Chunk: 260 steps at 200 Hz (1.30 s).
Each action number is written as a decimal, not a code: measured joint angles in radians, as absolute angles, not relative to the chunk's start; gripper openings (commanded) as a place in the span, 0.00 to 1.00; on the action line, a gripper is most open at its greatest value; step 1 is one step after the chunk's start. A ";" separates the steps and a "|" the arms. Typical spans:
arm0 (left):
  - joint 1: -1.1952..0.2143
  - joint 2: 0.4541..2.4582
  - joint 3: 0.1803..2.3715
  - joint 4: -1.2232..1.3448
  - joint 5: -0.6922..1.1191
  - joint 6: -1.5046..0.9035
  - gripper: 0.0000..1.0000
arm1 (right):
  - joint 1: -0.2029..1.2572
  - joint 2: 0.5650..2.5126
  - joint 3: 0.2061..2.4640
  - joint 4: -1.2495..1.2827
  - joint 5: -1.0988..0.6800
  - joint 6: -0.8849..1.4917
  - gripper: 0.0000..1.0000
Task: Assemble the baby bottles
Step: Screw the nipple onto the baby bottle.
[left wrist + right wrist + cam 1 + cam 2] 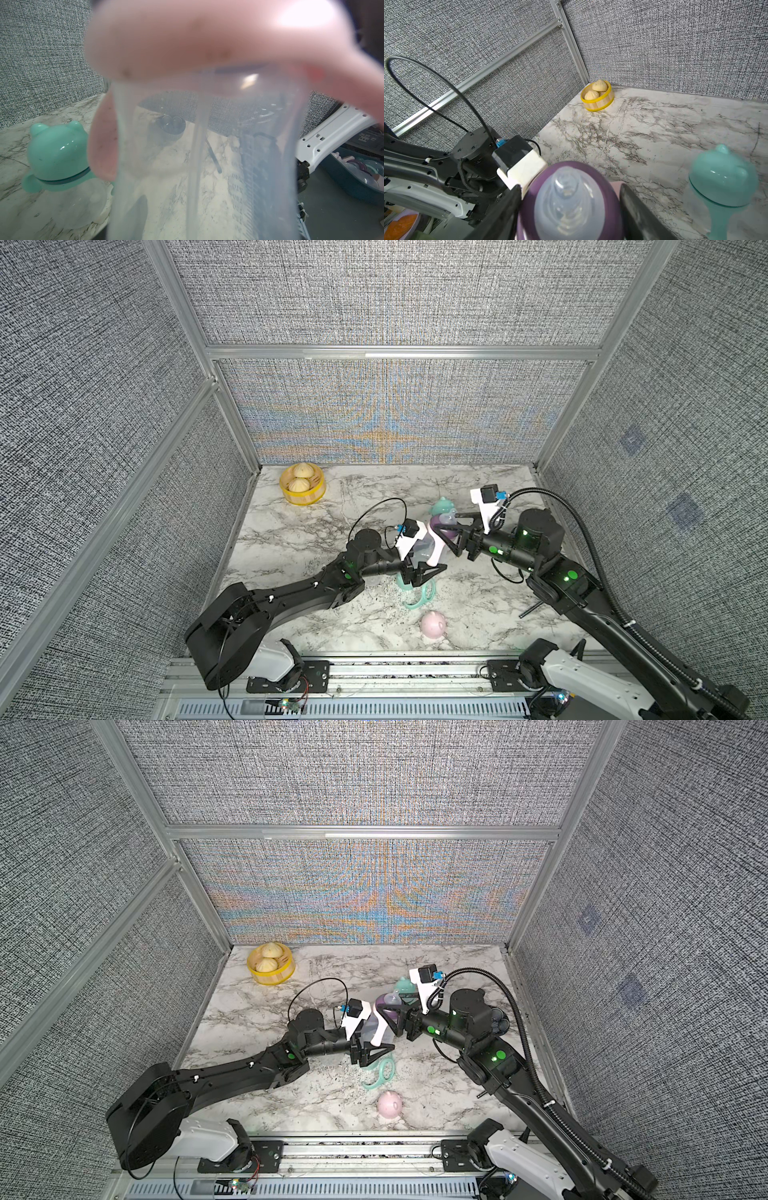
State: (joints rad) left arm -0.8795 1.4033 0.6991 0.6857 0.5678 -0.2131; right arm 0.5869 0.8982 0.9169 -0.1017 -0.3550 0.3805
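Seating the purple nipple collar (602,178) on the tilted clear plastic bottle (207,166), held over the marble tabletop (332,531) by the closed left jaws, we align threads first; whether the straddling right jaws grip, we cannot tell.

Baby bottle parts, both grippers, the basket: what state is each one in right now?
Left gripper: shut on the clear bottle.
Clear bottle: held tilted, pink handle fitted.
Purple collar: with nipple, at the bottle's mouth.
Right gripper: jaws flank the collar, grip unclear.
Mint-capped bottle: upright, capped.
Mint handle: lying loose, unfitted.
Pink cap: lying loose, unfitted.
Steamer basket: open, buns inside.
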 measured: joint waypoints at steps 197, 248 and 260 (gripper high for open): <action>-0.937 1.383 0.675 0.632 0.066 -0.065 0.00 | 0.759 0.961 0.922 -0.081 0.017 0.489 0.64; -0.937 1.382 0.665 0.643 0.092 -0.060 0.00 | 0.756 0.959 0.930 -0.084 -0.002 0.500 0.80; -0.937 1.385 0.665 0.643 0.105 -0.061 0.00 | 0.753 0.964 0.933 -0.084 -0.006 0.500 0.81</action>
